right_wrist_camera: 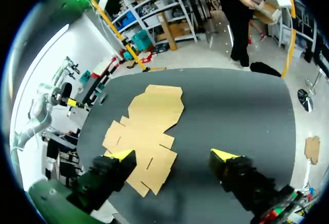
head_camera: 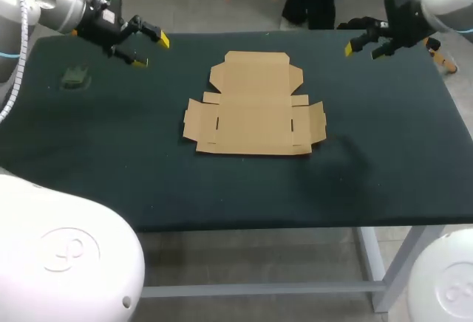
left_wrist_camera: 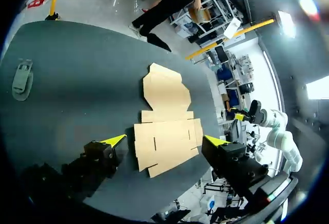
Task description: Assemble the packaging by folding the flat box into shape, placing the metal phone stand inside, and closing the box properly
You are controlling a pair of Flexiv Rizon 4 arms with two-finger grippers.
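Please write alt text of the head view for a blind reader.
A flat, unfolded cardboard box lies at the middle of a dark table. The left gripper and the right gripper, both open and empty, are over the far corners; a phone stand lies near the left edge.

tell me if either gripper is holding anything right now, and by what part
Nothing is held. The left gripper and right gripper are both open, apart from the flat box and the phone stand.
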